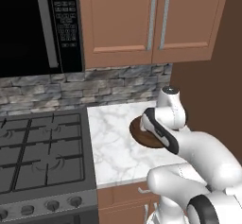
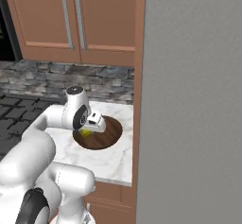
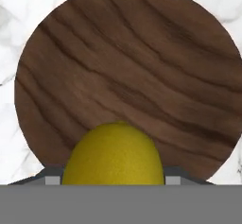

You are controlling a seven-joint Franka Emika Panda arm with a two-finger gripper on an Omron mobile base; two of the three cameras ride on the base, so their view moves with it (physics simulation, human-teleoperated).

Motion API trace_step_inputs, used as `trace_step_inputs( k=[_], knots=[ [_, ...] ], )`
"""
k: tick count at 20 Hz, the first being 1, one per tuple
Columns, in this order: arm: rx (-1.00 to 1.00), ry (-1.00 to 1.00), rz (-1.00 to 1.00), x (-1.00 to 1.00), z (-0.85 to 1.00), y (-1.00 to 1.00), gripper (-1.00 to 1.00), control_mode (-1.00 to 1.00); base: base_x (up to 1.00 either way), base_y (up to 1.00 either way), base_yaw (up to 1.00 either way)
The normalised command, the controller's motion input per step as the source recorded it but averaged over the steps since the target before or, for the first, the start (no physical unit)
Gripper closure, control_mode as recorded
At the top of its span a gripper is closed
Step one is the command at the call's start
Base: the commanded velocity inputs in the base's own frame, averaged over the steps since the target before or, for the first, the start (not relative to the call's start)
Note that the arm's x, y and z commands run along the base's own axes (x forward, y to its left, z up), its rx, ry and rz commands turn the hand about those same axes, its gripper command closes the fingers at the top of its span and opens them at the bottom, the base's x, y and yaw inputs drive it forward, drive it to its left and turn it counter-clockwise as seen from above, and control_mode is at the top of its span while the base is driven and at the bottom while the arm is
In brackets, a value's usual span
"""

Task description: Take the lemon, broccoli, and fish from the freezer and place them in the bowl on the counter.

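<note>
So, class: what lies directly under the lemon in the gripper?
Under the lemon is the wooden bowl, its visible grain bare, on the marble counter. The lemon hides the patch of bowl right below it.

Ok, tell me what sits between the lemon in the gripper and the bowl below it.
Nothing: in the hand view the lemon hangs over bare wood of the bowl, with no other food in it.
</note>
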Motion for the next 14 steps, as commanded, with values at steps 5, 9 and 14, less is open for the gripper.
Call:
trace_step_inputs(
  k=[5,9,14],
  knots=[
    [0.00,0.00,0.00,0.27,-0.47,-0.04,1.00,-1.00,0.00,0.00,0.00],
    [0.00,0.00,0.00,0.22,-0.35,0.00,1.00,-1.00,0.00,0.00,0.00],
    [0.00,0.00,0.00,0.20,-0.28,0.00,1.00,-1.00,0.00,0.00,0.00]
  ],
)
